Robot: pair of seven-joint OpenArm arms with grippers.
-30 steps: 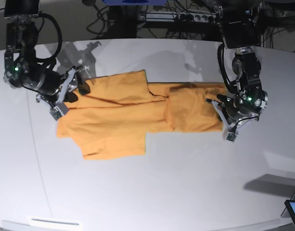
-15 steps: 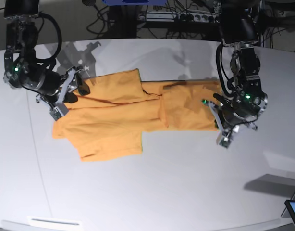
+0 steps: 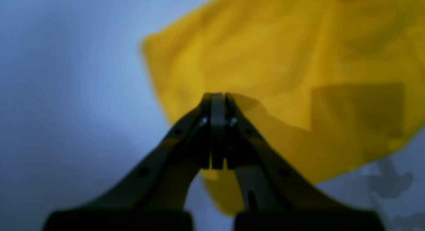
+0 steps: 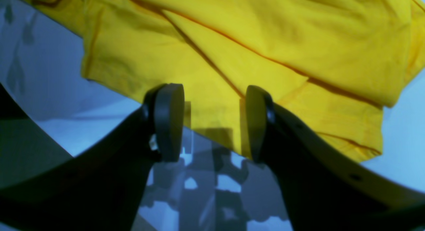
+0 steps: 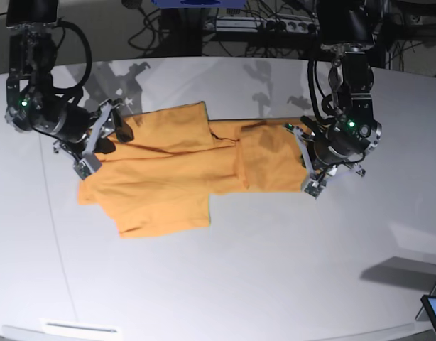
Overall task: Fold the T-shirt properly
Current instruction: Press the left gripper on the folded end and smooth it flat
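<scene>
Since my left wrist view is blurry, I only see the left gripper (image 3: 217, 101) closed by the crumpled orange T-shirt (image 5: 175, 170); right gripper (image 4: 214, 121) gapes, empty.

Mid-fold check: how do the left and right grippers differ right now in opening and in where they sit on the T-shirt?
The left gripper is shut, fingers pressed together at the T-shirt hem end; whether cloth is pinched is unclear. The right gripper stands open, with fabric showing in the gap. In the base view, the left gripper sits at the folded end, the right gripper at the sleeve end. Both are at the shirt's edges, well above the table.
</scene>
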